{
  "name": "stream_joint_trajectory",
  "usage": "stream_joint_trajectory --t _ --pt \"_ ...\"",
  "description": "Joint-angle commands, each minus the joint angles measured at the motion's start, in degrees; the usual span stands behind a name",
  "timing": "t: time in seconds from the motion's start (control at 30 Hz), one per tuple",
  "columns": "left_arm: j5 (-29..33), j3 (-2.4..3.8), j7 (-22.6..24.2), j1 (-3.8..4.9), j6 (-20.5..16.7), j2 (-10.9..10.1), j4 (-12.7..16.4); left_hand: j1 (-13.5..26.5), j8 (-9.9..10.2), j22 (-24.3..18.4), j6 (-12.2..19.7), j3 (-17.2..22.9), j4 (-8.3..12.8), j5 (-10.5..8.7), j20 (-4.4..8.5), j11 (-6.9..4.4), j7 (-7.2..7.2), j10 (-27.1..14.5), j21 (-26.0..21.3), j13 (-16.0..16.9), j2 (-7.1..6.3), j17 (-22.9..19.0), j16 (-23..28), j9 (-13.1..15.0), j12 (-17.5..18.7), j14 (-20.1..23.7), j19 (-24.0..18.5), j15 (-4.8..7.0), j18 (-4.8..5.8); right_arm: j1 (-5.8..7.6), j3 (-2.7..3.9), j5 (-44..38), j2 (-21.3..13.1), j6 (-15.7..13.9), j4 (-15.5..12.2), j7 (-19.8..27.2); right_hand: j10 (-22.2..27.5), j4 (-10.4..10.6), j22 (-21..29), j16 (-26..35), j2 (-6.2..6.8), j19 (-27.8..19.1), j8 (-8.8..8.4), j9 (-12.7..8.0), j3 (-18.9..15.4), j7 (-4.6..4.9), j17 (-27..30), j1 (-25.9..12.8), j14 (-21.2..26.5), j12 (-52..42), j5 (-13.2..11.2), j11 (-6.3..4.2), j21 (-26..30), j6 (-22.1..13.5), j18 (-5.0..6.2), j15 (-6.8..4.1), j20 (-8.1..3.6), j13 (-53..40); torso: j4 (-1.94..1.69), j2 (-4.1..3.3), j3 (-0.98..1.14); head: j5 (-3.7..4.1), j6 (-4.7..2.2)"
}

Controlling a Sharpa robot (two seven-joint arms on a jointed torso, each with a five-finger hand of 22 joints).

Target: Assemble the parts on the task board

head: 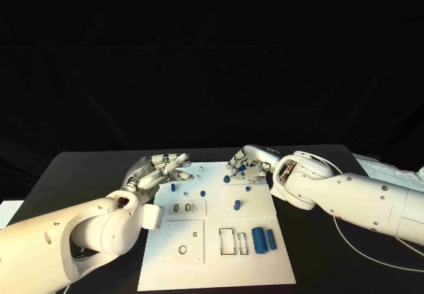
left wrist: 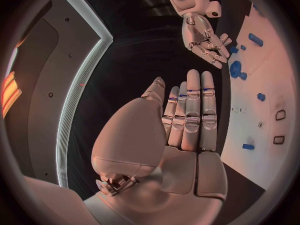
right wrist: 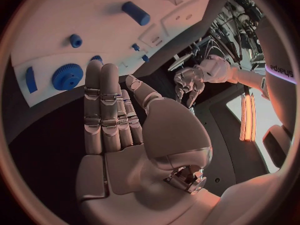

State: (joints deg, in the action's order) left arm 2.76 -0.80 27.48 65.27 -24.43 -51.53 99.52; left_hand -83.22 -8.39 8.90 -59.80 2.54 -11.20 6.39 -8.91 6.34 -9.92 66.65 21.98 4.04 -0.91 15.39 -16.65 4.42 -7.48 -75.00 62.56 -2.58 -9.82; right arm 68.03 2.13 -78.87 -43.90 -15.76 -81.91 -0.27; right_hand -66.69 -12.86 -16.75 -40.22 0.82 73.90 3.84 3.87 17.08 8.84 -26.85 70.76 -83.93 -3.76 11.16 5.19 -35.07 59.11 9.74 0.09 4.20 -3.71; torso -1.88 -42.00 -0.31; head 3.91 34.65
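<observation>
Task board (head: 216, 257): flat white matte rectangular plate, long axis running from the robot away toward the far table edge, lying on the black table (head: 79, 168). Near end of board has rectangular cut-outs, just right of them a large blue cylinder (head: 260, 239) lying flat, long axis pointing near-to-far, with a thinner blue peg (head: 272, 240) just beside it on the right, parallel. Left of these a square recessed panel with a small round hole. Further up, two small dark slots (head: 183, 208) side by side and a short blue peg (head: 237, 205) standing upright mid-board. Small blue peg (head: 202, 193) and another blue peg (head: 174, 187) nearer the left hand, both small, exact tilt cannot tell. Small blue pieces smooth, plastic-looking.

Left hand (head: 161, 171), silver metallic segmented fingers, over the board's far left edge; left wrist view shows its fingers (left wrist: 192, 110) straight and pressed side by side, thumb apart, holding nothing. Right hand (head: 249, 164) at the board's far end, above it; right wrist view shows fingers (right wrist: 103, 107) extended and close together, thumb out to the side, nothing in the palm. Blue toothed gear (right wrist: 67, 76) lies flat on the board just beyond the right fingertips, a flat blue bar (right wrist: 30, 79) beside it. The right fingertips do not touch the gear. White glossy arms on both sides
</observation>
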Motion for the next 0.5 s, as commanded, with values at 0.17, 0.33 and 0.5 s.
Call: stream_joint_trajectory --t 0.17,0.33,0.5 --pt "-0.91 0.12 -0.76 0.82 2.43 -0.99 1.42 0.52 0.42 -0.03 0.05 -0.33 0.14 -0.25 -0.04 0.21 -0.3 -0.02 0.1 -0.09 0.2 0.08 0.02 -0.09 0.4 0.05 0.06 -0.18 -0.58 1.14 0.09 -17.69 0.84 5.36 -0.65 -9.26 -0.1 2.75 -3.67 -15.73 1.93 -0.79 -0.15 -0.02 1.34 -0.63 -16.52 -0.24 -2.65 0.15 -0.97 -0.4 -5.62 0.15 0.59 -0.25 0.28 0.0 -0.82 -1.81 -0.21 0.53 -0.5" --pt "-0.99 0.12 -0.95 1.08 2.67 -1.11 1.79 0.55 0.47 -0.03 0.09 -0.38 0.14 -0.26 -0.06 0.23 -0.34 -0.05 0.09 -0.09 0.15 0.16 0.03 -0.11 0.48 0.08 0.04 -0.2 -0.58 1.98 0.1 -20.31 1.33 5.99 -0.85 -11.26 0.39 3.88 -5.12 -17.81 2.71 -1.96 -0.16 -0.03 2.2 -0.74 -18.35 0.21 -1.95 0.2 -1.52 -0.34 -7.72 0.26 0.62 -0.09 0.43 0.04 -1.08 -2.47 -0.32 0.77 -0.87" --pt "-1.02 0.12 -1.16 1.14 2.76 -0.89 1.77 0.56 0.51 -0.04 0.12 -0.4 0.15 -0.26 -0.06 0.25 -0.36 -0.08 0.09 -0.09 0.14 0.21 0.04 -0.12 0.53 0.09 0.03 -0.21 -0.58 2.59 0.1 -21.59 1.72 6.61 -0.67 -12.48 0.71 4.71 -5.96 -19.46 2.93 -2.72 -0.14 -0.02 2.94 -0.83 -20.09 0.63 -1.77 0.17 -2.19 -0.31 -8.94 0.32 0.64 -0.03 0.58 0.03 -1.22 -3.03 -0.58 1.08 -1.14"
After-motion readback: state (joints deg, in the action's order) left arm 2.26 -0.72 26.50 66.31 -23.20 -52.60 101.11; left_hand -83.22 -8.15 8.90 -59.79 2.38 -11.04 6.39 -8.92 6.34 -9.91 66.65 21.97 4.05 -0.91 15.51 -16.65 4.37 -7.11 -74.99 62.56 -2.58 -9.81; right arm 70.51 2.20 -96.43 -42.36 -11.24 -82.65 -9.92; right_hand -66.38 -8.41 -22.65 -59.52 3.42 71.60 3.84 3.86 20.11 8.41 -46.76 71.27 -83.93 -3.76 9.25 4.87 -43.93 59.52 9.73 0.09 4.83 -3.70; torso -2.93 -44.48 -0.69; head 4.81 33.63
